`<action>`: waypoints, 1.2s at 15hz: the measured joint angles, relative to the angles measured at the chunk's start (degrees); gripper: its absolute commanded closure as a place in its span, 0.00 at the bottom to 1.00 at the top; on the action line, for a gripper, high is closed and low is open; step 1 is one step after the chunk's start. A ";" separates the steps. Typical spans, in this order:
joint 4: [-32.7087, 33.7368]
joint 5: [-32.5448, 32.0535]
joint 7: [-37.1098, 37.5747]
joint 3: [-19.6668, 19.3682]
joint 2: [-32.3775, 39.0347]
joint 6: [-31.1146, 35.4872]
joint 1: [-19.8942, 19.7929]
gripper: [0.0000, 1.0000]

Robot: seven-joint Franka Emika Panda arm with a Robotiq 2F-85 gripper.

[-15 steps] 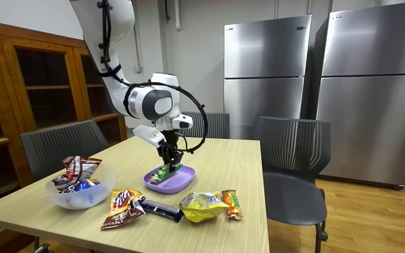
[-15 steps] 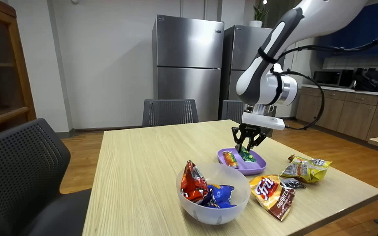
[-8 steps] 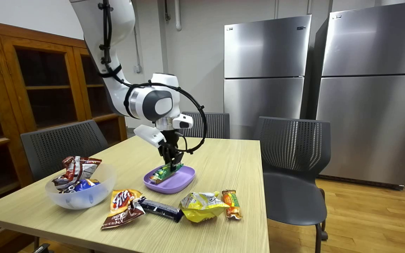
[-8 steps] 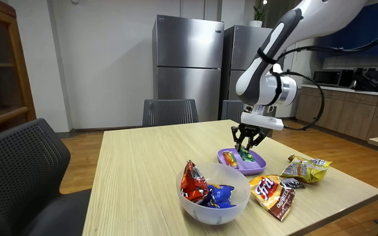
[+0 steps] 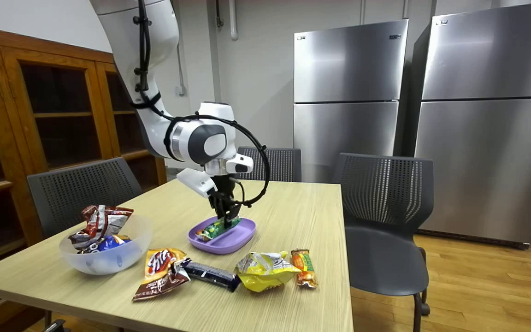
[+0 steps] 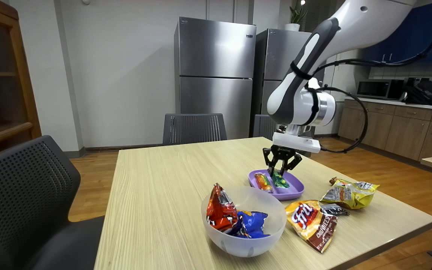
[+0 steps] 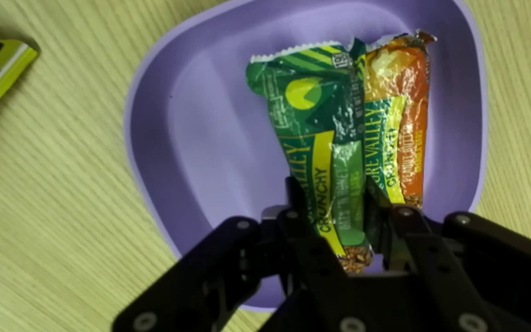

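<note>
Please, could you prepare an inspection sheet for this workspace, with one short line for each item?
Surface: light wood-grain table, packets on it.
Handled things: green granola bar within the rim of the purple plate; whether it rests on the plate is unclear. An orange granola bar lies in the plate beside it.
Clutter: frosted bowl holding a red packet and blue packet; orange-and-brown bag, dark-wrapped bar, yellow bag and second orange bar on the table.
Gripper: closed on the sides of the green granola bar.
Cables: black cable tied along the arm, looping outward.
Surroundings: steel refrigerators, chairs, wooden cabinet, microwave.
</note>
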 measured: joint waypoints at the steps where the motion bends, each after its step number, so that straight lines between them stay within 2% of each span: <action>1: 0.24 0.00 0.21 -0.18 0.24 0.01 0.16 0.41; 6: 0.89 -0.12 0.53 -1.13 0.80 0.00 0.81 0.05; 7: 0.91 -0.18 0.53 -1.23 0.66 0.00 0.81 0.01; 18: -1.10 -2.40 -3.43 -2.93 -5.24 -0.71 -0.55 0.00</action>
